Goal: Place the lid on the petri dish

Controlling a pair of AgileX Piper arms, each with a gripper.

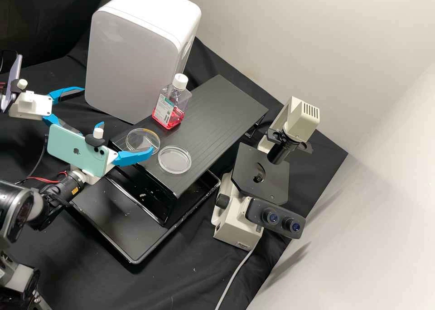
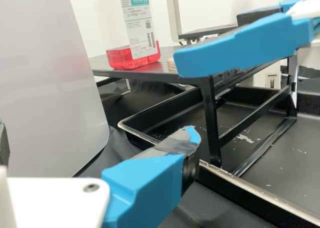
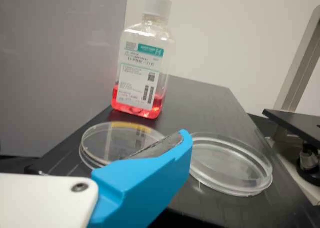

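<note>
"On the raised black platform, what is lying near the edges?"

"Two clear round halves are lying flat side by side, just apart: a yellow-rimmed round and a plain round, which is sitting close to the front edge. Which is lid and which is dish, I cannot tell. Bare platform is stretching behind them, past the pink-filled bottle, towards the microscope."

"And the grippers?"

"The right gripper is hovering at the platform's end nearest the arms, fingers spread and pinching nothing. The left gripper is hanging farther off, beside the white box, also spread and empty."

"Anything hidden?"

"A teal phone is covering most of the right gripper's far finger. Whether its near finger is touching the yellow-rimmed round, I cannot tell. The platform is covering part of the tray."
</note>
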